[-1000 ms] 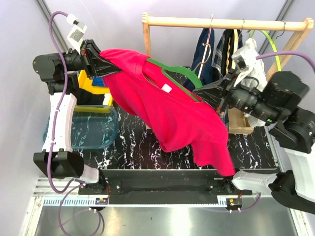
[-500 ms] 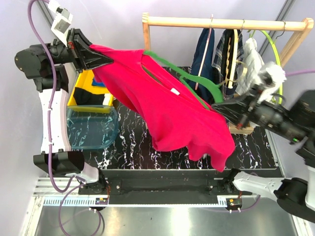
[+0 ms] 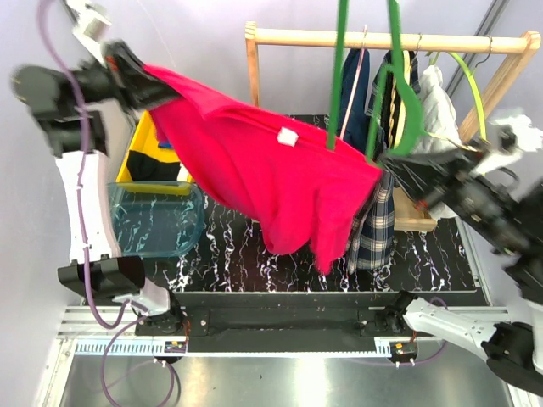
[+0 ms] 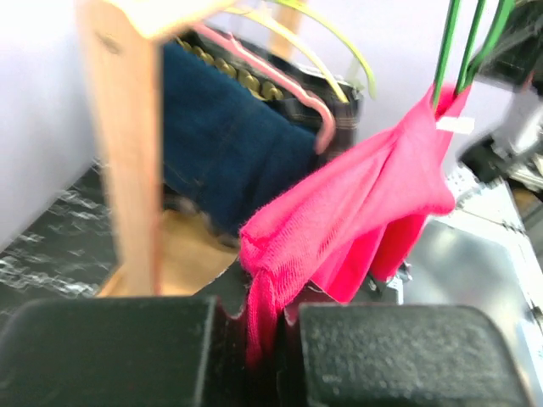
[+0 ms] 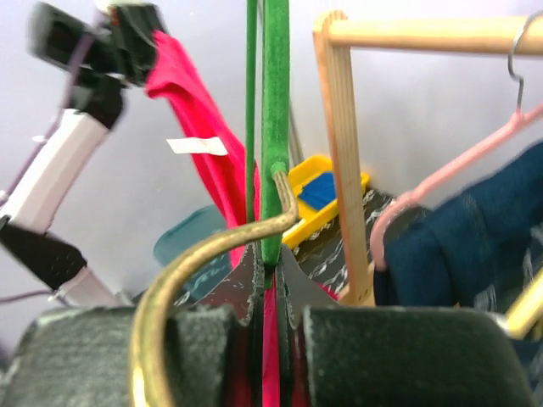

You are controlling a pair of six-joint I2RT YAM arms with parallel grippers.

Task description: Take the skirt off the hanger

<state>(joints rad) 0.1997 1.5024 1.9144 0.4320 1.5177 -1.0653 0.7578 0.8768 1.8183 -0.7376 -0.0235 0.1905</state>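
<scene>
The plaid skirt (image 3: 376,227) hangs on the rack behind the red cloth, and neither gripper touches it. A pale yellow hanger arch (image 4: 273,28) shows above the denim in the left wrist view; in the top view it is mostly hidden. My left gripper (image 3: 138,79) (image 4: 271,339) is shut on a corner of a red garment (image 3: 254,170), held high at the far left. My right gripper (image 3: 397,164) (image 5: 270,271) is shut on a green hanger (image 3: 405,93) (image 5: 273,127). The green hanger stands upright, with its brass hook (image 5: 204,254) curling over my fingers.
A wooden rack (image 3: 390,38) carries a navy denim garment (image 3: 356,76), a white garment (image 3: 437,102), a pink hanger (image 5: 441,182) and a lime hanger (image 3: 471,76). A teal tub (image 3: 157,222) and a yellow bin (image 3: 140,157) stand at the left of the black marble table (image 3: 441,254).
My left gripper rose further left with the red cloth. My right gripper swung up and right, tipping the green hanger upright. The red garment rose higher, and the plaid skirt now shows beneath it.
</scene>
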